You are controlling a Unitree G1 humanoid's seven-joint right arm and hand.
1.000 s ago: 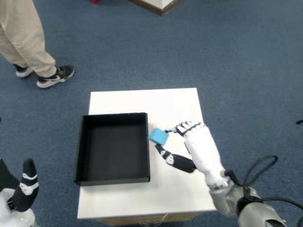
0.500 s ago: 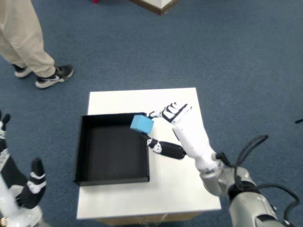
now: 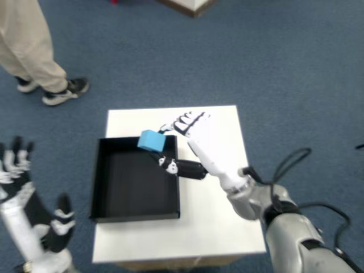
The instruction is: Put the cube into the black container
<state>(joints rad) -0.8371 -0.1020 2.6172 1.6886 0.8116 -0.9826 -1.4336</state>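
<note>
A single head view looks steeply down from the robot's head onto a small white desk (image 3: 210, 122) standing on blue carpet (image 3: 284, 68). The camera faces forward and away from the robot's body, with the desk near the lower middle. It stands far enough off to take in the whole desk and surrounding floor.

White table (image 3: 222, 122) on blue carpet (image 3: 284, 68); person (image 3: 34, 51) nearby.

Blue carpet (image 3: 284, 74), white table (image 3: 219, 122)
</note>
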